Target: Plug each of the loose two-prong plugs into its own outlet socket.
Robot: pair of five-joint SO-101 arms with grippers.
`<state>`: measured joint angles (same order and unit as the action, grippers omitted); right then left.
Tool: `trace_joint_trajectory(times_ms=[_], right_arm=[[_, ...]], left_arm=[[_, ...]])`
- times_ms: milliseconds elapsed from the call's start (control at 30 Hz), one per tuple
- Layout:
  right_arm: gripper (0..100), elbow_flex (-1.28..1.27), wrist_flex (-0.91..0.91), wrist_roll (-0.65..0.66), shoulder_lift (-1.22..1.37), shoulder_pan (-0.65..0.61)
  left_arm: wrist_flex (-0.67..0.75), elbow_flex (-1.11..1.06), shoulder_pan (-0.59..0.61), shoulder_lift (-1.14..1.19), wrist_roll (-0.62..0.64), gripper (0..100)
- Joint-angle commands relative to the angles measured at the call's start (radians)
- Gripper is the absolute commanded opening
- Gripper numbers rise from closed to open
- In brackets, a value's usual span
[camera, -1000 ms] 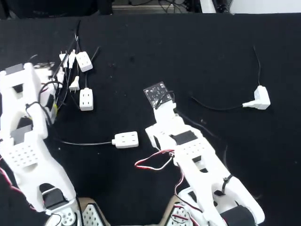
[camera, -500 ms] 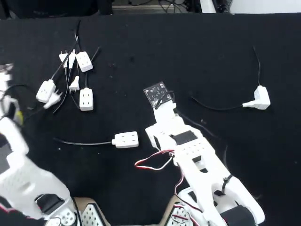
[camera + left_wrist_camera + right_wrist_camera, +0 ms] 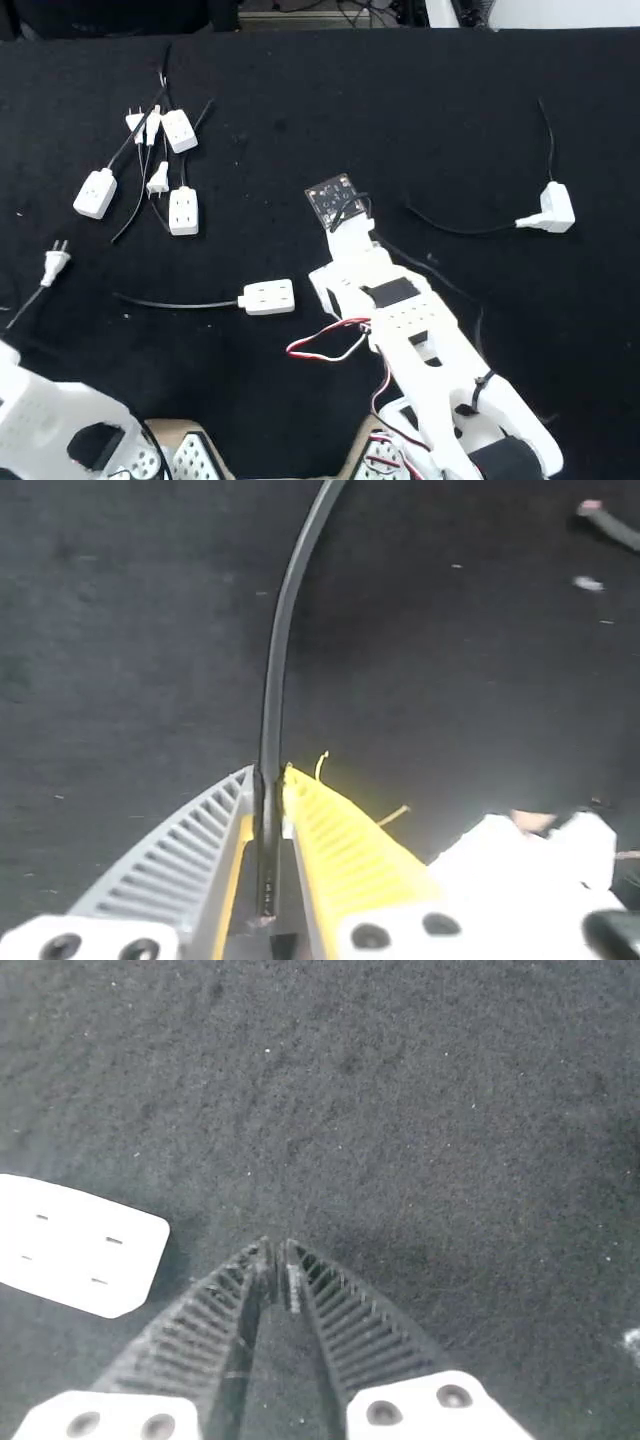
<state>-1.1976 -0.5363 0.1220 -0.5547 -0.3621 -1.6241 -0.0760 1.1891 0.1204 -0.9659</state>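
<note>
Left claw [image 3: 268,777] is pinched tight on a thin black cord [image 3: 280,630] — its small white two-prong plug [image 3: 55,263] lies loose on the black cloth tabletop [image 3: 450,120]. Right claw [image 3: 277,1252] is closed on nothing, near a white rectangular outlet block [image 3: 75,1245].

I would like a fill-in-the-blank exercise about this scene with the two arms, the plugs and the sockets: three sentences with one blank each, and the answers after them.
1. The left gripper is shut on a thin black ____.
2. The fingers of the right gripper are ____, with nothing between them.
3. The outlet socket lying on the table beside the right gripper is ____ in colour.
Missing words: cable; shut; white.
</note>
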Motion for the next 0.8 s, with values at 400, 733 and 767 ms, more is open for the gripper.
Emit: trace_joint_trajectory(times_ms=[400, 733, 767], right_arm=[[1.5, 0.008, 0.025, -0.005, -0.045, 0.009], [1.5, 0.007, 0.025, -0.005, -0.045, 0.009], [1.5, 0.008, 0.025, -0.005, -0.045, 0.009]], left_arm=[[0.161, 0.091, -0.266, -0.025, 0.153, 26], [0.479, -0.018, -0.432, 0.104, 0.27, 26], [0.482, -0.018, -0.437, 0.109, 0.27, 26]])
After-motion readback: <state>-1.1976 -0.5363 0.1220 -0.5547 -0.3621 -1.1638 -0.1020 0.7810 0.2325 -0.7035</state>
